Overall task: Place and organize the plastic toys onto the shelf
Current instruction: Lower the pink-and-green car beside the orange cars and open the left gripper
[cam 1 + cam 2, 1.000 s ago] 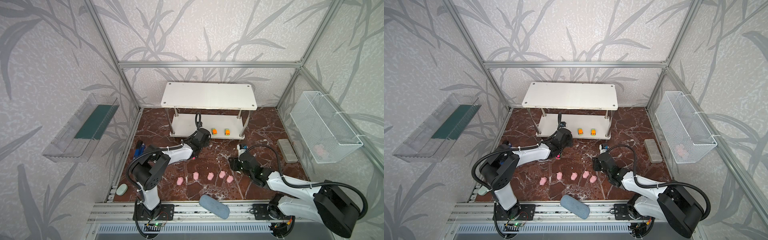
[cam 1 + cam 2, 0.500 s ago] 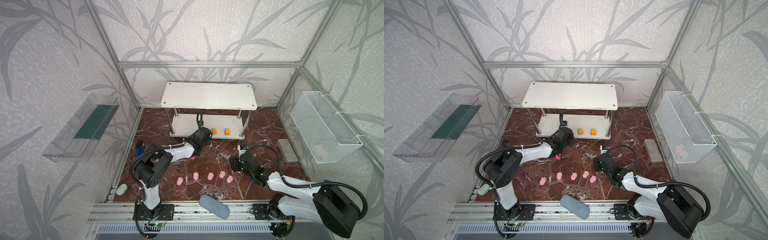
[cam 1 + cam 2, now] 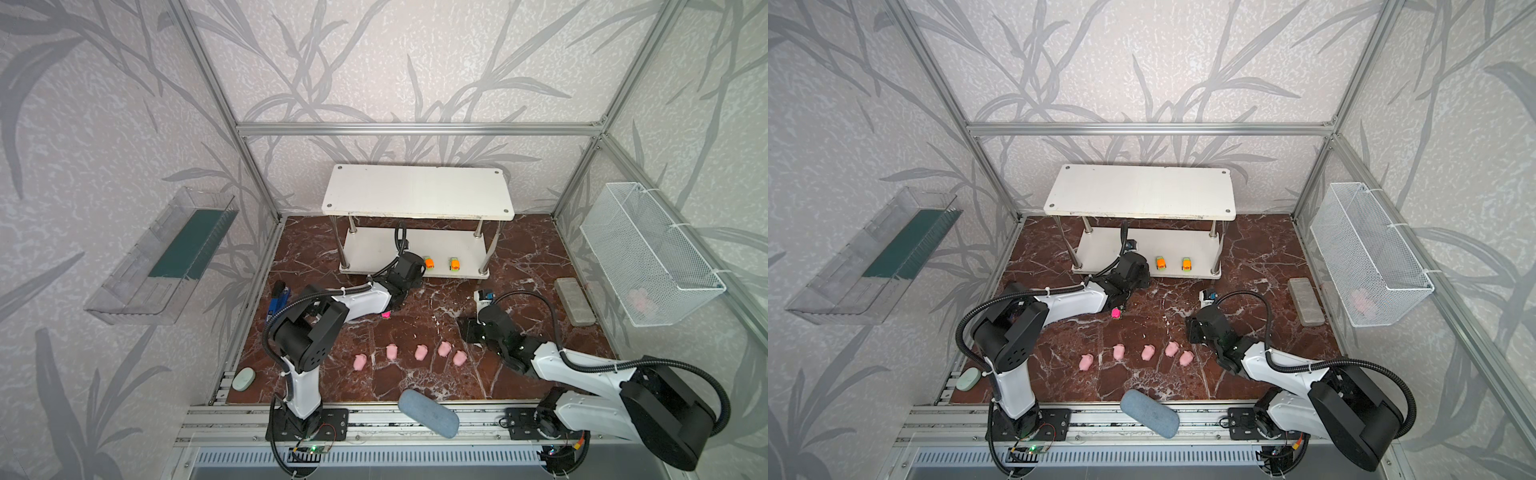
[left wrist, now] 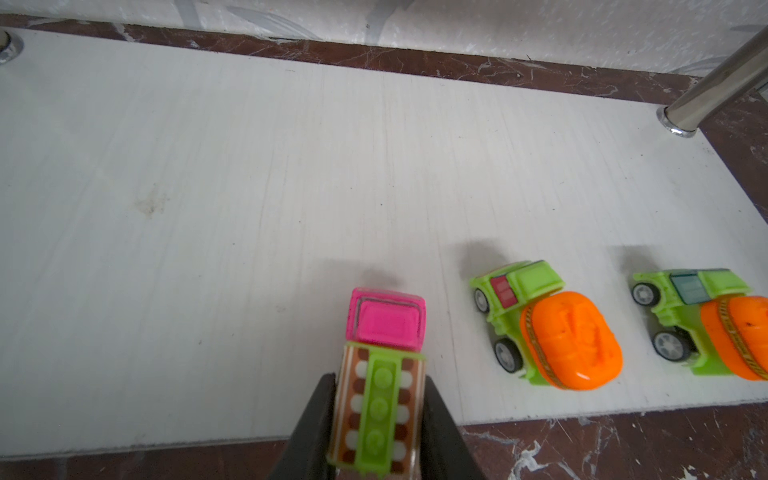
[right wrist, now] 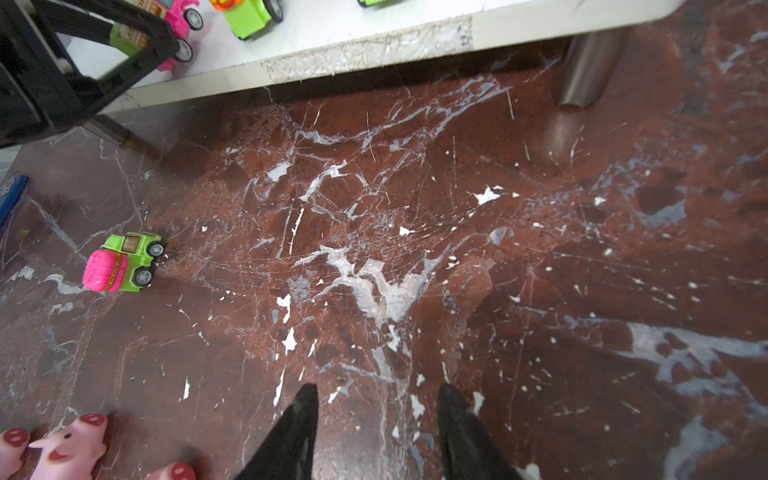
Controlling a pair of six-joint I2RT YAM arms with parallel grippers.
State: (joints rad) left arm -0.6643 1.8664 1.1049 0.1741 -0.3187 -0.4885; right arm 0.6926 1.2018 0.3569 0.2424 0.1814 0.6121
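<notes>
My left gripper (image 4: 378,399) is shut on a pink-and-green toy car (image 4: 384,328), holding it at the front edge of the shelf's lower board (image 4: 249,166). Two orange-and-green cars (image 4: 552,332) (image 4: 715,328) stand on that board to its right, seen in a top view as cars (image 3: 429,263) (image 3: 454,264). A second pink-and-green car (image 5: 120,264) (image 3: 386,316) sits on the floor by the left arm. Several pink pigs (image 3: 420,353) lie in a row near the front. My right gripper (image 5: 376,415) (image 3: 467,330) hovers open over bare floor just right of the pigs. The shelf's top board (image 3: 415,191) carries nothing.
A blue stapler (image 3: 277,299) lies at the left wall and a mint oval (image 3: 243,379) at the front left. A grey-blue pouch (image 3: 428,413) overhangs the front rail. A grey block (image 3: 574,301) lies at the right. A wire basket (image 3: 648,253) and a clear tray (image 3: 166,253) hang on the walls.
My left gripper has edged right and toward the shelf with the car in it. The right arm has stayed where it was.
</notes>
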